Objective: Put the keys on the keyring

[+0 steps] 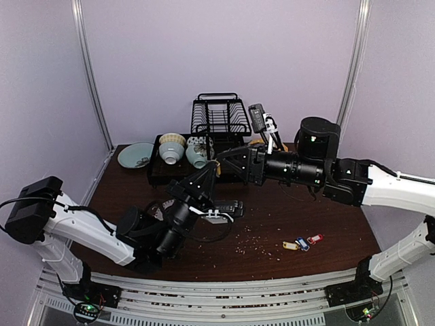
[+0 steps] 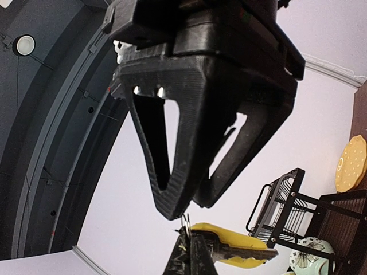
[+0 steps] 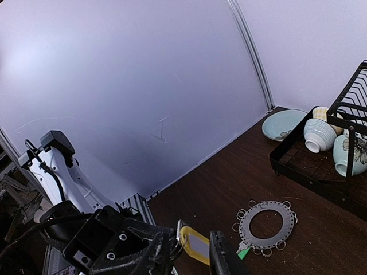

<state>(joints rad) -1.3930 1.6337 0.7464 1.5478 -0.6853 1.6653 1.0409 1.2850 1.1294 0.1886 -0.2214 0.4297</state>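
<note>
- Right arm (image 1: 380, 187) stretches level; right gripper (image 3: 192, 256) partly open around yellow key (image 3: 192, 243), raised high above table.
- Left arm (image 1: 88, 234) angles upward; left gripper (image 2: 184, 207) closed narrow, tips holding that key.

Both arms reach in over the table (image 1: 319, 210) centre, left gripper (image 1: 206, 175) and right gripper (image 1: 228, 160) tip to tip, a bit of yellow tag (image 1: 217, 170) just visible between them. Three loose keys (image 1: 302, 242) (yellow, blue, red tags) sit bunched at 4 o'clock among crumbs (image 1: 255, 238); the keyring (image 1: 158, 209) is at 9 o'clock, mostly hidden by the left arm (image 1: 81, 227). Dish rack (image 1: 219, 115) at 12, tray (image 1: 153, 175) with bowls (image 1: 172, 151) at 11, teal plate (image 1: 134, 155) at 10.
</note>
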